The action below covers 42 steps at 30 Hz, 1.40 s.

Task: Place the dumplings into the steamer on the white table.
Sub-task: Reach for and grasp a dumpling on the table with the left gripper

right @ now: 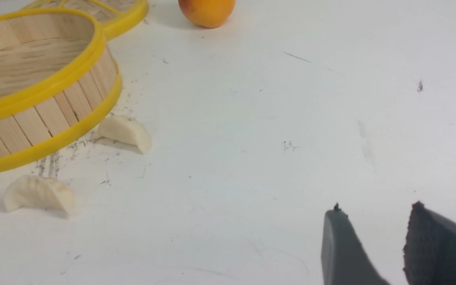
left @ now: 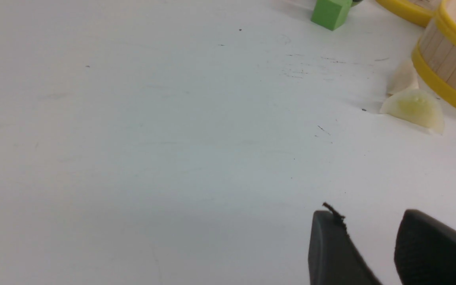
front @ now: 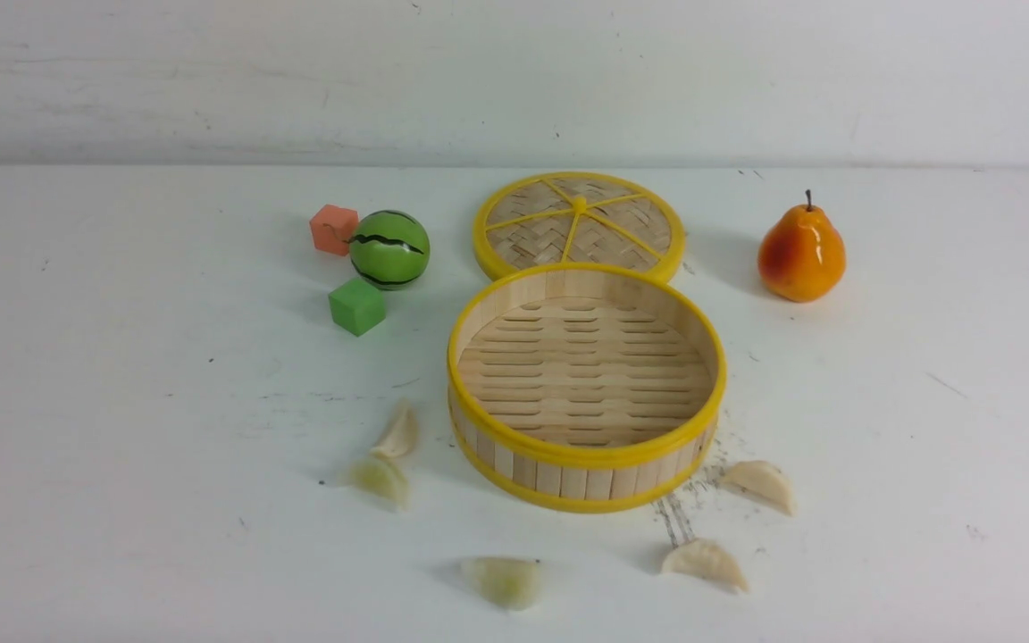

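The steamer stands empty in the middle of the white table. Five dumplings lie around its near side: two to its left, one in front, two to its right. Neither gripper shows in the front view. My left gripper is open and empty, low over bare table, well short of a pale green dumpling by the steamer wall. My right gripper is open and empty, far from two dumplings beside the steamer.
The flat woven lid lies just behind the steamer. A green striped ball, an orange cube and a green cube sit at the back left. A toy pear stands at the back right.
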{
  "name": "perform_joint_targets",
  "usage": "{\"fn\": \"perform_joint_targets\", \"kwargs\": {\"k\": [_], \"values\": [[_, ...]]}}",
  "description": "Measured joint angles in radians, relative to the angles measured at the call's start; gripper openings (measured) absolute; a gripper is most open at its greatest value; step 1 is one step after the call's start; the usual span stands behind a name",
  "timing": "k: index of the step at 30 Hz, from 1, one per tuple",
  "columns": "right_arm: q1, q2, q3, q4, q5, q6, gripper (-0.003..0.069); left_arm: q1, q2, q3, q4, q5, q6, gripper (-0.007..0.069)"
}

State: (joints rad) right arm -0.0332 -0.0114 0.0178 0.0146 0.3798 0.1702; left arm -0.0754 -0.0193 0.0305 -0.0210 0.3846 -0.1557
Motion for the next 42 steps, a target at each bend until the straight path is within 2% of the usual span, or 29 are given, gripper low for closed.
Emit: {"fn": "perform_joint_targets", "kwargs": {"k": [18,20,23,24,26,28,29,31,32,33,39,42], "values": [[0.000,0.000,0.000,0.009,0.000,0.000,0.0240,0.000,0.000,0.000,-0.010,-0.025,-0.007,0.0237],[0.000,0.000,0.000,0.016,0.000,0.000,0.0240,0.000,0.000,0.000,-0.091,-0.066,-0.055,0.0237],[0.000,0.000,0.000,0.066,0.000,0.005,0.0240,0.000,0.000,0.000,-0.280,-0.126,-0.156,0.0237],[0.000,0.000,0.000,0.145,0.000,0.035,0.0240,0.000,0.000,0.000,-0.450,-0.163,-0.255,0.0237],[0.000,0.000,0.000,0.233,0.001,0.078,0.0240,0.000,0.000,0.000,-0.579,-0.189,-0.331,0.0237],[0.000,0.000,0.002,0.472,0.017,0.209,0.0240,0.000,0.000,0.000,-0.833,-0.231,-0.451,0.0237],[0.000,0.000,0.005,0.566,0.019,0.250,0.0240,0.000,0.000,0.000,-0.872,-0.237,-0.466,0.0237],[0.000,0.000,0.009,0.667,0.019,0.309,0.0240,0.000,0.000,0.000,-0.940,-0.249,-0.471,0.0237],[0.000,0.000,0.009,0.770,0.019,0.348,0.0240,0.000,0.000,0.000,-0.980,-0.258,-0.466,0.0237],[0.000,0.000,0.009,0.812,0.018,0.364,0.0240,0.000,0.000,0.000,-0.995,-0.259,-0.460,0.0237],[0.000,0.000,0.009,0.868,0.017,0.382,0.0240,0.000,0.000,0.000,-1.054,-0.211,-0.448,0.0237],[0.000,0.000,0.009,0.874,0.025,0.320,0.0240,0.000,0.000,-0.013,-1.055,-0.143,-0.399,0.0237]]}}
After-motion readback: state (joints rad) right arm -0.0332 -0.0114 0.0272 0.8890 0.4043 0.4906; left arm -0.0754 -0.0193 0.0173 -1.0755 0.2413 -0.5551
